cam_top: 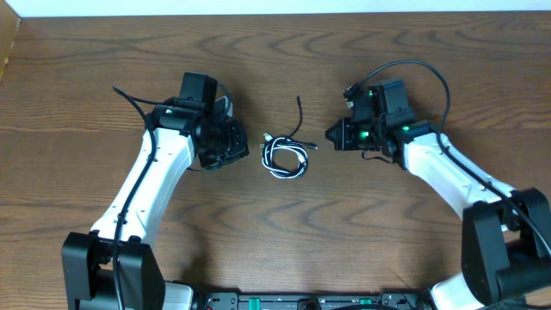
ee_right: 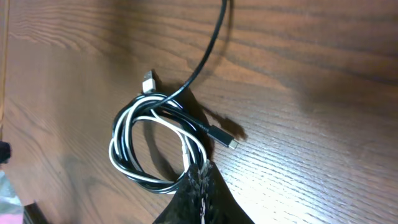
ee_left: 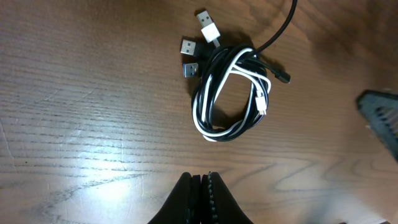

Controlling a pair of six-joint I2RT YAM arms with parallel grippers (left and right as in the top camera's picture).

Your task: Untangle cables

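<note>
The cables (cam_top: 285,158) lie flat at the centre of the overhead view, wound into 1 tangled oval coil: 1 white cable (ee_left: 209,28), the others black. 1 black tail (cam_top: 300,119) exits toward 12 o'clock.

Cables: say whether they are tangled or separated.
Tangled: the white and black cables lie wound together in one coil, one black tail trailing off.

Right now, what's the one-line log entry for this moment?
cables: white and black, one tangled coil on table, not held | left gripper: jaws shut, empty | right gripper: jaws shut, empty
</note>
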